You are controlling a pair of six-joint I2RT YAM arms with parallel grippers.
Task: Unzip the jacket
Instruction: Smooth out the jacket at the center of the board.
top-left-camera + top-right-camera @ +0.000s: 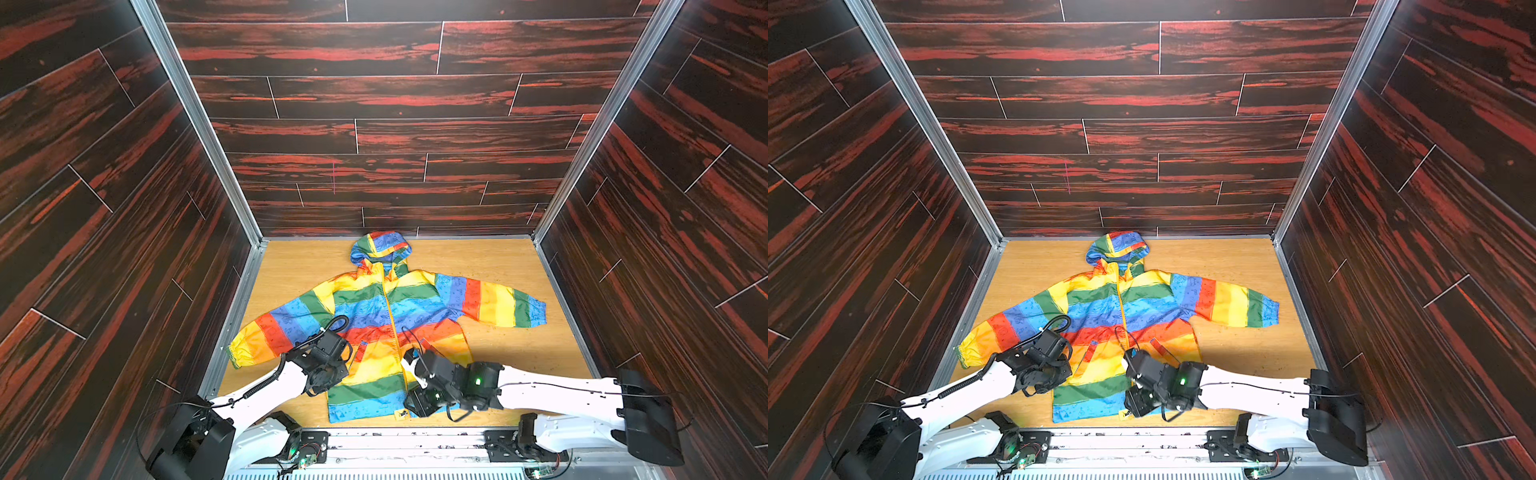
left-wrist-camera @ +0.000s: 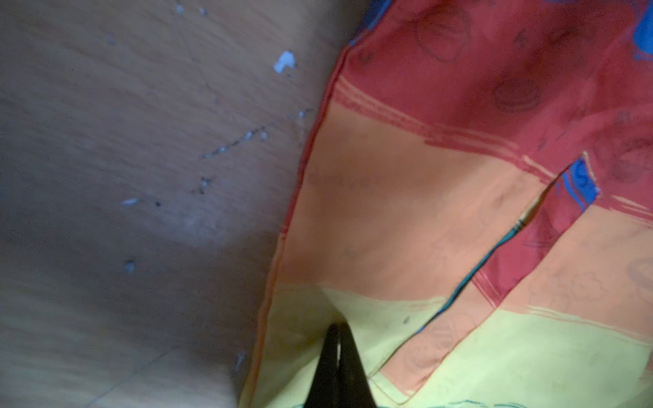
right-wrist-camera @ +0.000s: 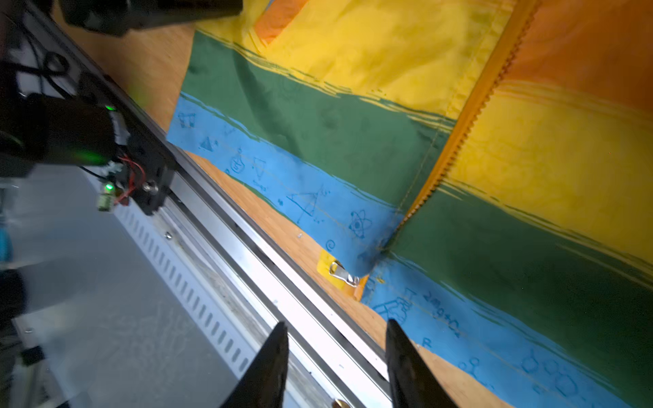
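We see the jacket [image 1: 370, 303] spread flat on the wooden table [image 1: 519, 347], its hood farthest from both pincers. Our left pincer [image 2: 335, 330] is closed tight on a pucker of its yellow stripe, near the side seam. Our right pincer [image 3: 335, 323] stands partly open and holds nothing. The metal zipper pull [image 3: 342, 273] lies just ahead of its tips, at the hem.

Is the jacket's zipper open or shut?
Open: the zipper shows bare teeth, and its pull lies at the jacket hem.
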